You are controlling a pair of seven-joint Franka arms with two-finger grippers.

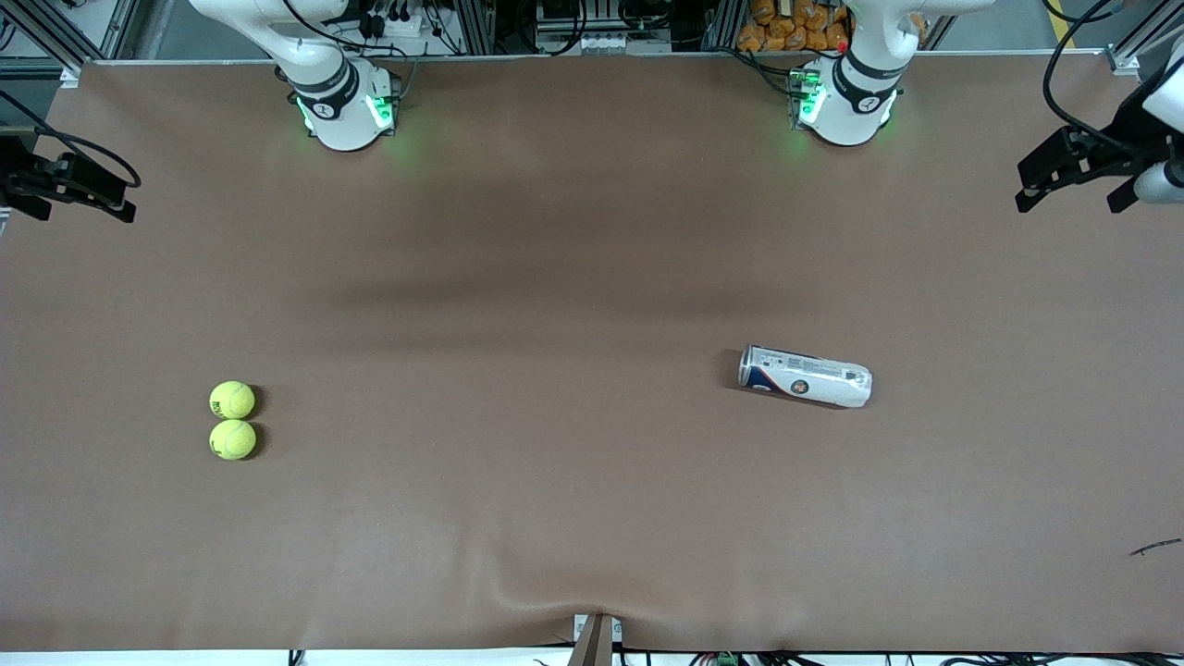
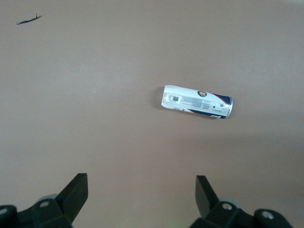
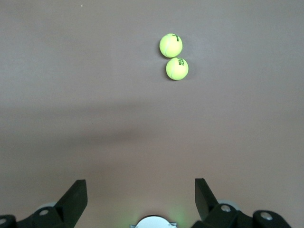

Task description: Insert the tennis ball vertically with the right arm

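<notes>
1. Lower left of the front frame: I see two tennis balls touching each other, the nearer tennis ball [image 1: 232, 440] just below the second tennis ball [image 1: 231, 400], toward the right arm's end of the table [image 1: 573, 499].
2. Right of centre in the front frame: the ball can [image 1: 805, 376] lies on its side, toward the left arm's end, well apart from the balls.
3. Lower right edge of the front frame: a small dark scrap [image 1: 1155, 548] on the table.
4. Upper left edge of the front frame: right gripper [image 3: 141, 197], fingers spread, holding nothing, waiting above the table edge.
5. Upper right edge: left gripper [image 2: 141, 192], fingers also spread and empty, likewise parked.
</notes>
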